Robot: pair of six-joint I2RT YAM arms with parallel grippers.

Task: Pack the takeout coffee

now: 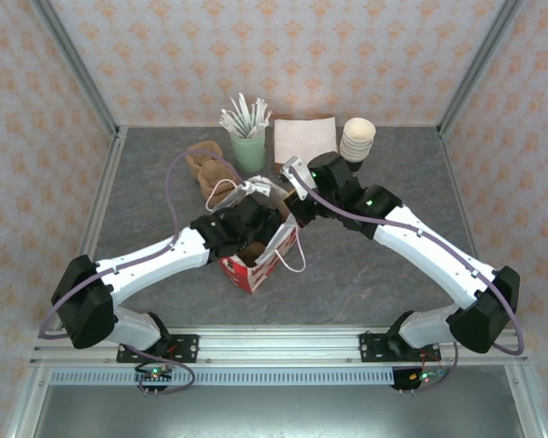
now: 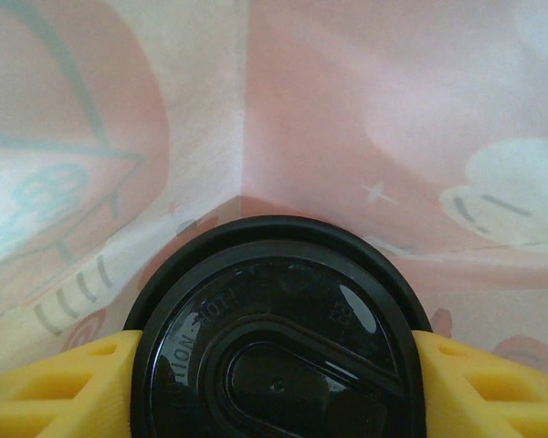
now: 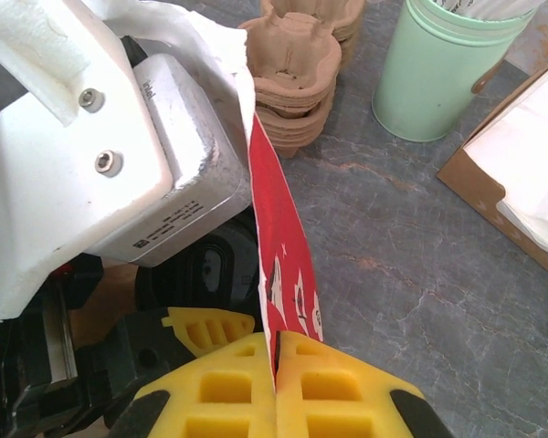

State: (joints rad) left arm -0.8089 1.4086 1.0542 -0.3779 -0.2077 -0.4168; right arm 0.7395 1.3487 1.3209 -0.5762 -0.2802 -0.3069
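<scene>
The takeout coffee shows as its round black lid [image 2: 274, 347], seen from above inside a red-and-white paper bag [image 1: 254, 270] whose pink inner walls [image 2: 374, 119] rise around it. My left gripper [image 2: 274, 388] reaches down into the bag, and its yellow fingers [image 2: 64, 388] press on both sides of the lid. The cup's body is hidden under the lid. My right gripper [image 3: 276, 351] is shut on the bag's red edge [image 3: 279, 237] and holds it upright. In the right wrist view the lid [image 3: 215, 269] sits below the left wrist's white housing [image 3: 100, 137].
Brown pulp cup carriers [image 1: 205, 169] lie at the back left of the bag. A pale green cup of white sticks [image 1: 248, 146], a brown box of napkins [image 1: 303, 137] and a stack of cream cups [image 1: 357, 139] line the back. Metal rails frame the table.
</scene>
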